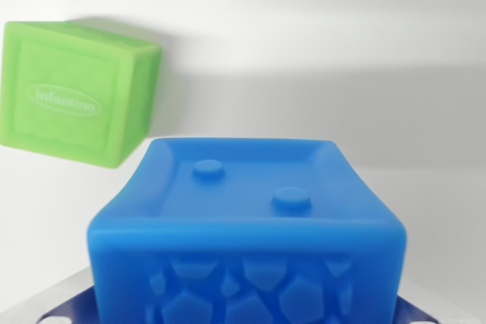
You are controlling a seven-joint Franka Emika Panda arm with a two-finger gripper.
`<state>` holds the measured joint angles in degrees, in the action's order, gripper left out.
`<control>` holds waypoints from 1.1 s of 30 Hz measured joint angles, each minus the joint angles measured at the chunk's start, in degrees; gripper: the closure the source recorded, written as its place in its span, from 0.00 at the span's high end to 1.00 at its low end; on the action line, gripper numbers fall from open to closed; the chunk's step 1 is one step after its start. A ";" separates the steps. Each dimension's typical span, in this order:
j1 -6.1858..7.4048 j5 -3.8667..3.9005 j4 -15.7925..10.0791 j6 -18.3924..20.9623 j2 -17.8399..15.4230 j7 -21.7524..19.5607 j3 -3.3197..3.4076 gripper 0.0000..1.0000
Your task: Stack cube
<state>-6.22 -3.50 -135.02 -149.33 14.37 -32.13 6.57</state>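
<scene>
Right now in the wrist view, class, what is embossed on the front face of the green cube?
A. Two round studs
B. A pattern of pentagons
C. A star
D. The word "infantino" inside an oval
D: the green cube at upper left shows "infantino" in an oval; the studs and pentagons are on the blue cube.

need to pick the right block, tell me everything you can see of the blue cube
The blue cube fills the lower centre of the wrist view. It looks like soft, glossy rubber or plastic with rounded edges. The framed face turned up to the camera carries two raised round dots; the near face shows embossed pebble-like shapes. It sits apart from the green cube, which lies upper left.
</scene>
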 joint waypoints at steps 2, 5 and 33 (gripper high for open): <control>0.39 0.07 0.10 0.28 -0.18 -0.99 0.00 0.00; 0.90 0.17 0.22 0.69 -0.45 -2.32 0.00 0.00; 6.02 0.83 2.40 4.52 -2.19 -15.15 -0.07 0.00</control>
<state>-0.20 -2.66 -132.62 -144.81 12.18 -47.28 6.51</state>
